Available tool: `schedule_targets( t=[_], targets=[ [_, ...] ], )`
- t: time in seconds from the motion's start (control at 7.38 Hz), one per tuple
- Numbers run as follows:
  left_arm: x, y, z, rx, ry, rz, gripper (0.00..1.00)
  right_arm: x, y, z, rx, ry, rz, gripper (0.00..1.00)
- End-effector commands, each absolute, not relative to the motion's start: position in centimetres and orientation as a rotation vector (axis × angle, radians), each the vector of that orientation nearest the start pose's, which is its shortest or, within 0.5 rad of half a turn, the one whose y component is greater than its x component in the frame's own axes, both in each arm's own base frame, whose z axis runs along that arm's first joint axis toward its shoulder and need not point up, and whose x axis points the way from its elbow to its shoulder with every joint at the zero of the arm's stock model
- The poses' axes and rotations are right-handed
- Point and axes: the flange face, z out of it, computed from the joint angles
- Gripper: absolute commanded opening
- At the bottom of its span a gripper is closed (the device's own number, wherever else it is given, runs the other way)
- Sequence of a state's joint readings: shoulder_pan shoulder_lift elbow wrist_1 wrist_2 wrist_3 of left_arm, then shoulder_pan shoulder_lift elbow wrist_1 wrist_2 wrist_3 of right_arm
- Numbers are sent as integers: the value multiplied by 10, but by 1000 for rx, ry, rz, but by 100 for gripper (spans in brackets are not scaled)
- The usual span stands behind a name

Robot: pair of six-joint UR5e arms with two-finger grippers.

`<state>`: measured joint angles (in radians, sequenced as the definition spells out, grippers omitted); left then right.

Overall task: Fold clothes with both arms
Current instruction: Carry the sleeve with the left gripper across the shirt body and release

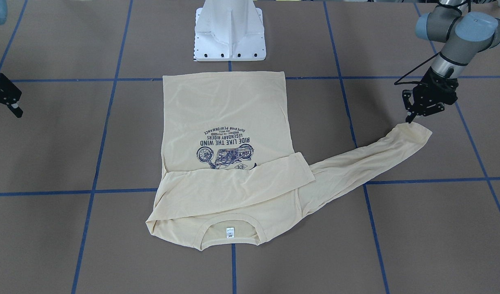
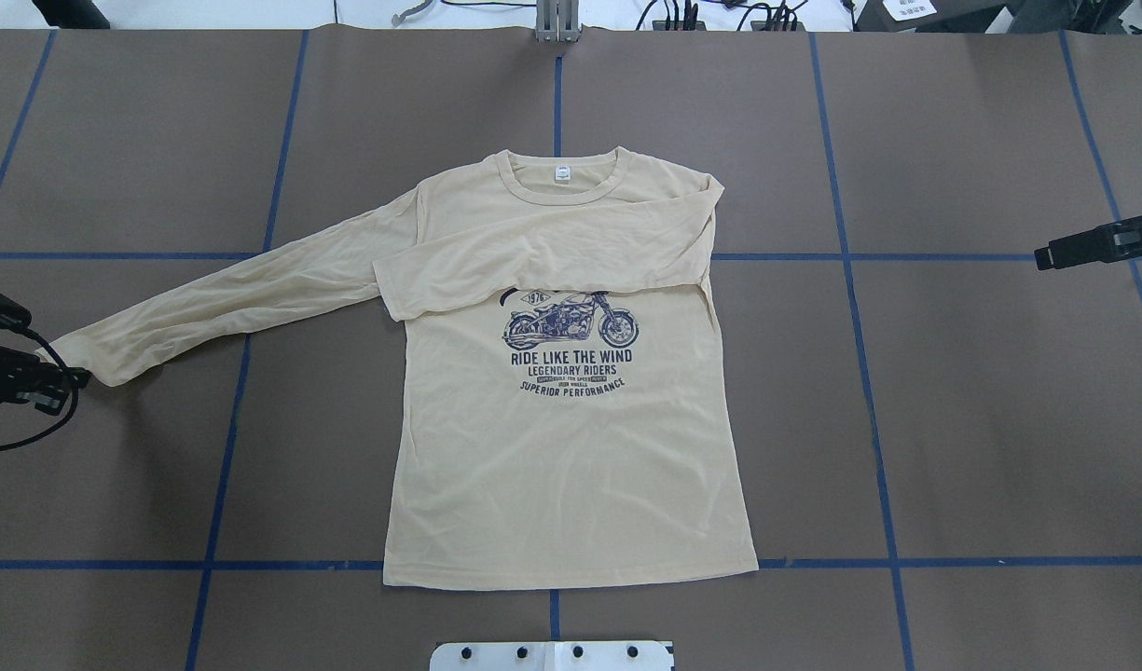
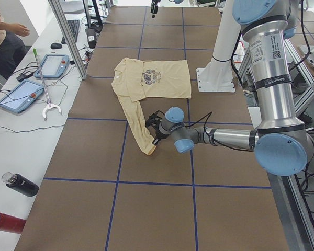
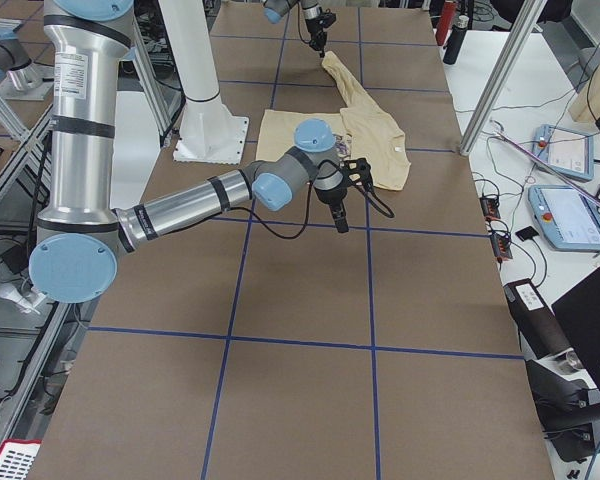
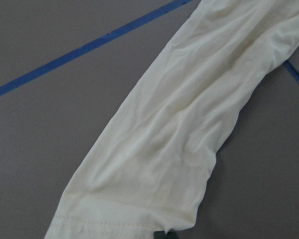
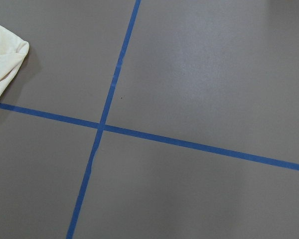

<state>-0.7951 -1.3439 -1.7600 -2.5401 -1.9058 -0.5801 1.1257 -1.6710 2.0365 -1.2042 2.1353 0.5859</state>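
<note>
The shirt lies flat in the middle of the table, print up, one sleeve folded across its chest. The other sleeve stretches out left, where the left gripper touches its cuff, jaws narrow. The right gripper hangs well apart on the right; I cannot tell its jaw state.

the left arm reaches low toward the table's left end, its forearm nearly level and its left gripper pointing down with fingertips drawn close together. the right arm stretches toward the right edge, its right gripper hanging above the surface, its jaw state unclear.
</note>
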Motion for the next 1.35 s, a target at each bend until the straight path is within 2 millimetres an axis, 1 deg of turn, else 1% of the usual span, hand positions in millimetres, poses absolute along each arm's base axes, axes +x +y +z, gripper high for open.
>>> schedule_targets(
  t=[0.0, 0.14, 0.41, 0.54, 0.68, 0.81, 0.95, 1.08, 1.22],
  targets=[
    [244, -413, 484, 531, 837, 316, 0, -124, -445, 440, 355, -820, -76, 100],
    [265, -438, 416, 511, 820, 309, 0, -125, -446, 439, 355, -821, -73, 100],
    [307, -483, 248, 460, 787, 296, 0, -125, -447, 439, 355, -822, -72, 100],
    [319, -493, 179, 438, 780, 286, 0, -125, -447, 438, 357, -823, -73, 100],
    [325, -494, 137, 424, 789, 266, 0, -125, -447, 438, 356, -823, -71, 100],
    [349, -512, 100, 395, 809, 203, 0, -125, -447, 438, 356, -823, -71, 100],
    [394, -529, 61, 348, 819, 161, 0, -125, -447, 438, 355, -824, -72, 100],
    [448, -548, 19, 277, 816, 110, 0, -125, -447, 437, 356, -825, -71, 100],
    [519, -556, -21, 211, 810, 59, 0, -125, -447, 437, 357, -824, -70, 100]
  ],
)
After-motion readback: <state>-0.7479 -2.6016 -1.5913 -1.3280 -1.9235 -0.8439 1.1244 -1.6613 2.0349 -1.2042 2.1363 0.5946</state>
